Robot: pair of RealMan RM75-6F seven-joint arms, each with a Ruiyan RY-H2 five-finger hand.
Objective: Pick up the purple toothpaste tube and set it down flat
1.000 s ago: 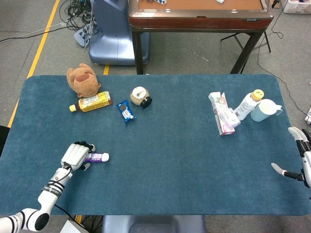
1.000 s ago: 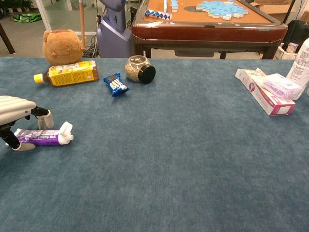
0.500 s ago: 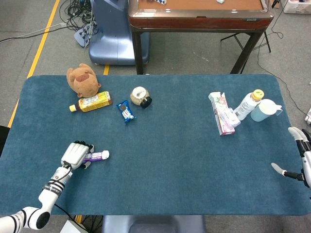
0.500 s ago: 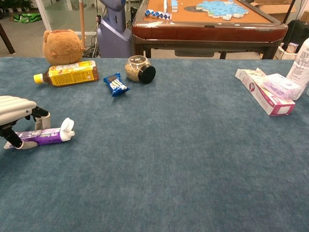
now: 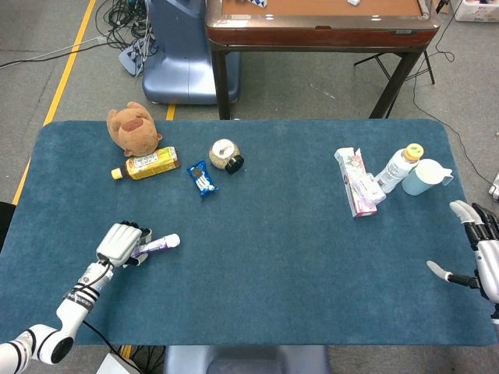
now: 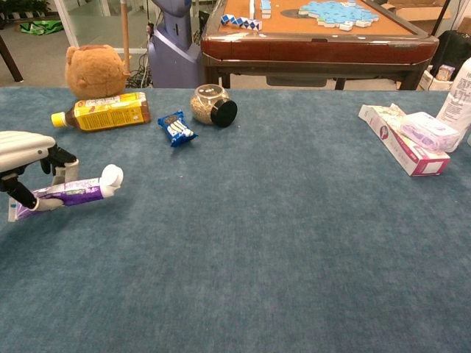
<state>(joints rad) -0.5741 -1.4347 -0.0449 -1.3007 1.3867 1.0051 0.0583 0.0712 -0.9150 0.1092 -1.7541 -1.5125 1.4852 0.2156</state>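
Left hand (image 6: 26, 158) pinching the tube (image 6: 70, 193) near the table's (image 5: 265, 265) front left corner.
The tube's white cap points right and tilts up, its tail end under the fingers. The right hand (image 5: 477, 253) sits at the table's right edge, fingers spread, holding nothing.

The head view is looking steeply down from above, taking in the whole blue table (image 5: 296, 257) with floor beyond its far edge at the frame's top. The chest view is sitting low and near, looking down at a slant across the tabletop. Both are sharing the plush toy (image 5: 133, 127) and snack packet (image 6: 175, 127) at upper left
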